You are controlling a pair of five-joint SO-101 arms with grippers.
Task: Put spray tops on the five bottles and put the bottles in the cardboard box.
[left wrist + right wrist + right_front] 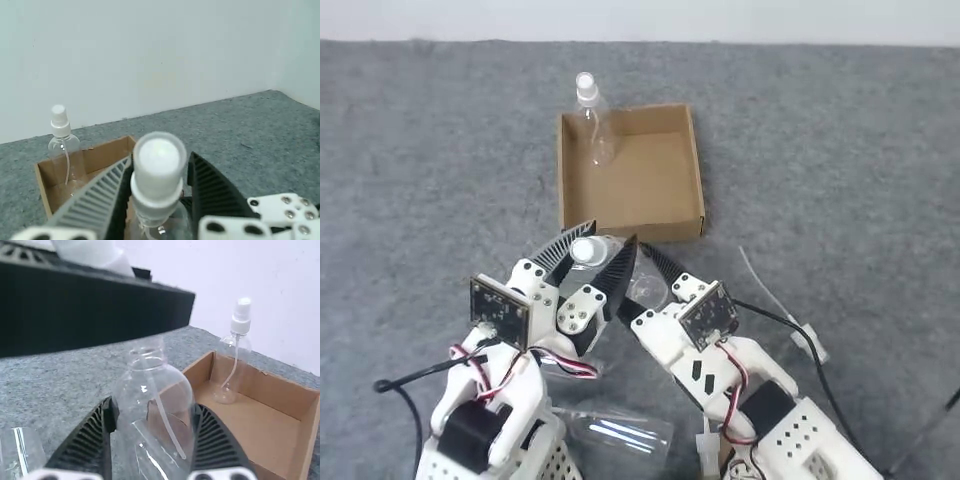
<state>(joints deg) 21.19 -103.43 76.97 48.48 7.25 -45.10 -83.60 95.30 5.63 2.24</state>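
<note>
My left gripper [602,245] [160,167] is shut on a white spray top [585,250] [157,155], held upright just in front of the cardboard box [695,170] [42,172] [260,425]. Right below it, my right gripper [642,278] [152,410] is shut on a clear open bottle [648,288] [150,385]. The spray top's thin tube hangs down inside this bottle, while its head sits a little above the neck. One capped bottle [592,120] [62,145] [232,365] stands in the box's far left corner.
Another clear bottle [620,430] [17,450] lies on the grey carpet between the arm bases. A loose spray top [808,342] with its long tube lies to the right of the right arm. Cables run beside both bases.
</note>
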